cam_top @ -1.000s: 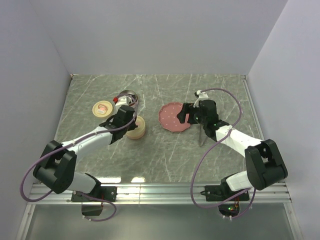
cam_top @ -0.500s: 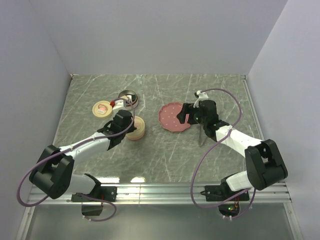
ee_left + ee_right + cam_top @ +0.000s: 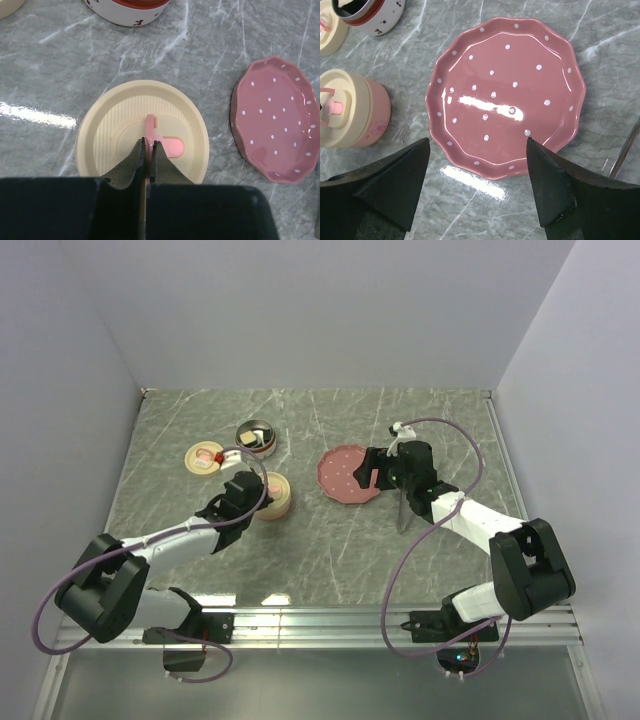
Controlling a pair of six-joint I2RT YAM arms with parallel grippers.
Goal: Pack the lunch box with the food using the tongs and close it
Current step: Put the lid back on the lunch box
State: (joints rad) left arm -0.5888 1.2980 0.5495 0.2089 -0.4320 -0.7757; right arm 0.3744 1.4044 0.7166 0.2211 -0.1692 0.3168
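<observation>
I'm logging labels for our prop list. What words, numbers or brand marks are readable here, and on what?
None readable. The plate bears only white dots, the white bowl only small dark pictures, and the faint print on the pink pot is too blurred to read.

I count one pink plate (image 3: 347,475), one pair of tongs (image 3: 400,515), two cream lids (image 3: 207,455) and one open bowl (image 3: 255,435).
</observation>
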